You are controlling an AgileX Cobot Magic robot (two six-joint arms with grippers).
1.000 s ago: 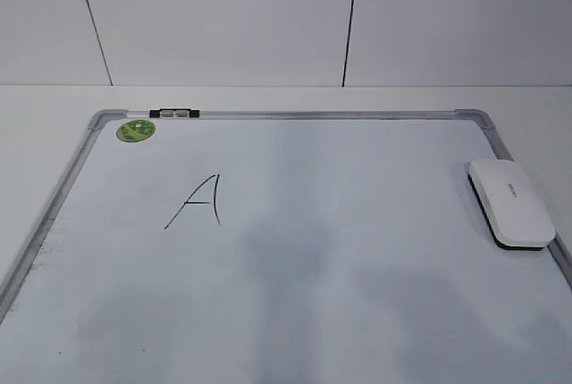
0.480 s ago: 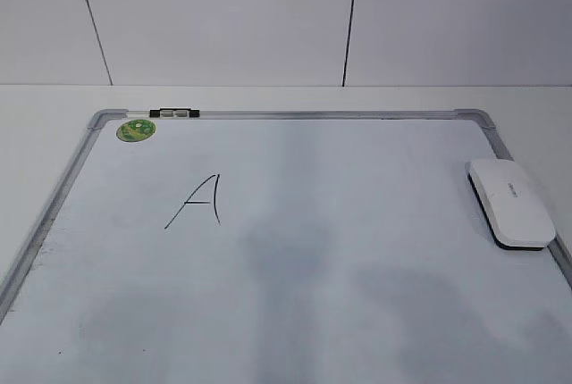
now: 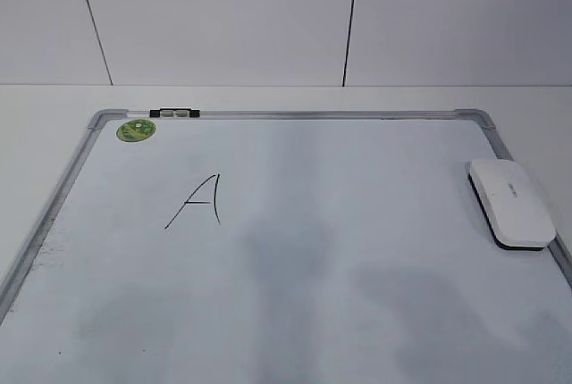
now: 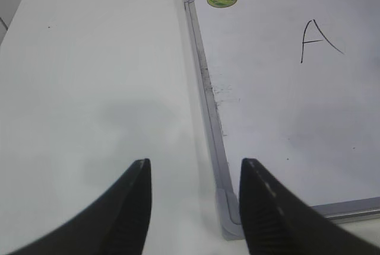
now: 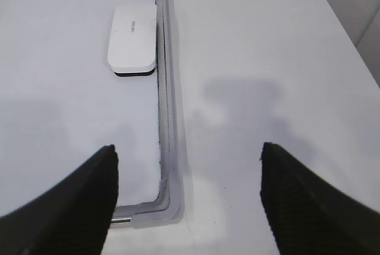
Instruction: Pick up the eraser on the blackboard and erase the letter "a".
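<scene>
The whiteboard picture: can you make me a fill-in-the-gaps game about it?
1. The eraser lies near the board's ____ edge in the exterior view.
2. The round sticker is ____.
3. The letter drawn on the whiteboard is a capital ____.

Missing words: right; green; A

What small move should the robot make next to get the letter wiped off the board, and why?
Probably the right gripper should move forward and left over the eraser. Its jaws stand open and empty above the board's near right corner, while the eraser lies untouched by the right frame. The letter is unerased, far to the left.
</scene>
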